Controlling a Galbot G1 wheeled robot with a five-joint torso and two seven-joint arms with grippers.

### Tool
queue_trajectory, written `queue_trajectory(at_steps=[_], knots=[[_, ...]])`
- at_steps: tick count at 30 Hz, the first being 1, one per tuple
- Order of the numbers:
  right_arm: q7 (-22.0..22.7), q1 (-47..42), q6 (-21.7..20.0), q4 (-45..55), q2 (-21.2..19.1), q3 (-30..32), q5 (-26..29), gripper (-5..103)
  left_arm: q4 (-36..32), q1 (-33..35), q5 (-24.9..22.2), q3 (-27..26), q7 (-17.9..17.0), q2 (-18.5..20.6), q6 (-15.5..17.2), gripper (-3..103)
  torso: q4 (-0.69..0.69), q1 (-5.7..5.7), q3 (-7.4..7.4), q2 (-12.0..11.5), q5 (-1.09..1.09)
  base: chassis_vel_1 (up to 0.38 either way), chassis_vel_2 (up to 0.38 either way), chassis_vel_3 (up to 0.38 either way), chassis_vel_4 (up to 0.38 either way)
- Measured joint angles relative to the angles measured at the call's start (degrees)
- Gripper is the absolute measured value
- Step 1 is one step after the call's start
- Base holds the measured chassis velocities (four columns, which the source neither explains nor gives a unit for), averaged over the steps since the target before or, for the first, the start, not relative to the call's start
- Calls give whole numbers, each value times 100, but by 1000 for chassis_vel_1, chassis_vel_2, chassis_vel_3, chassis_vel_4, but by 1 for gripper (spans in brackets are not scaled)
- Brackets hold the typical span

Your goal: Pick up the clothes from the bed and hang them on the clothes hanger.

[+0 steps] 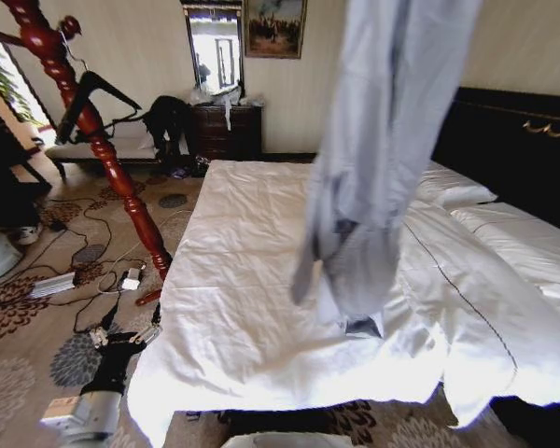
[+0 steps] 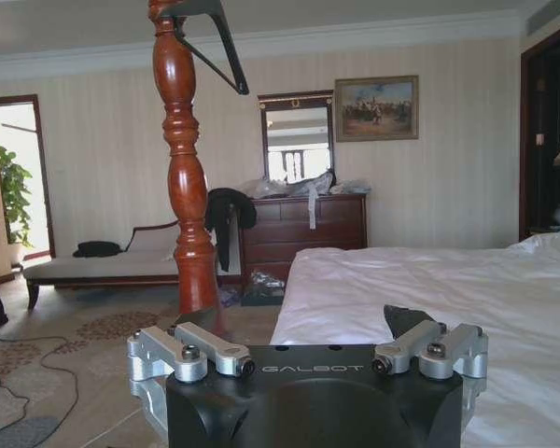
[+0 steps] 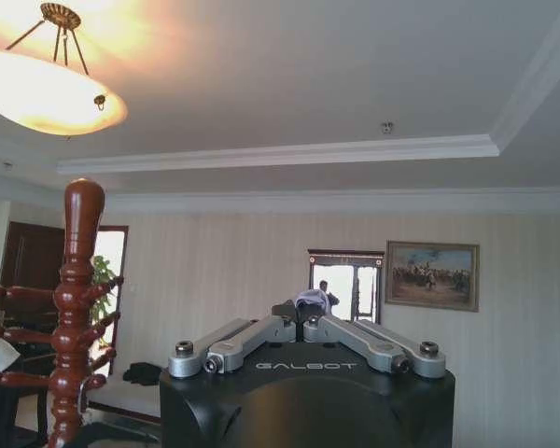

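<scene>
Shirt (image 1: 373,159) lifted clear of the bed (image 1: 261,308).
Right gripper (image 3: 301,315) jaws clamped on fabric; held high over the bed, left gripper (image 2: 308,350) jaws apart.

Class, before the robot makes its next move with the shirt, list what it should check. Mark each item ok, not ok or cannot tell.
1. Shirt held by the right end effector: ok, fingers closed on pale fabric, raised high.
2. Shirt lifted off the bed: cannot tell; its lower end hangs close over the duvet.
3. Hanger free: ok, it hangs bare on the wooden pole.
4. Left end effector free: ok, open and low by the bed's corner.
5. Floor towards the pole: not ok, cables lie across the carpet.
</scene>
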Motion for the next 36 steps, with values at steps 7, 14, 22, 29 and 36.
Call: queue_trajectory(at_steps=[7, 14, 22, 29, 36], knots=[[11, -350, 75, -786, -642, 370, -283, 0, 148, 100, -30, -5, 32, -82, -144, 100, 0, 0, -1, 0, -3, 0, 0, 0, 0], [27, -1456, 251, -443, -352, 358, -850, 0, 267, 32, 51, 69, 27, -67, -114, 100, 4, 0, 1, 0, -3, 0, 0, 0, 0], [-259, -3122, 269, 734, 997, 116, -1937, 0, 307, 56, 210, 78, 2, -157, -49, 100, 1, -1, 0, 0, 0, 0, 0, 0, 0], [-837, -4225, 268, 404, 1407, 195, -2949, 0, 288, 83, 444, 181, -26, -279, 5, 100, 3, 0, 1, 0, -1, 0, 0, 0, 0], [-1521, -4718, 134, -139, 2117, -348, -4013, 0, 253, 133, 555, 197, -49, -376, 27, 100, -3, -1, -1, 0, 1, 0, 0, 0, 0]])
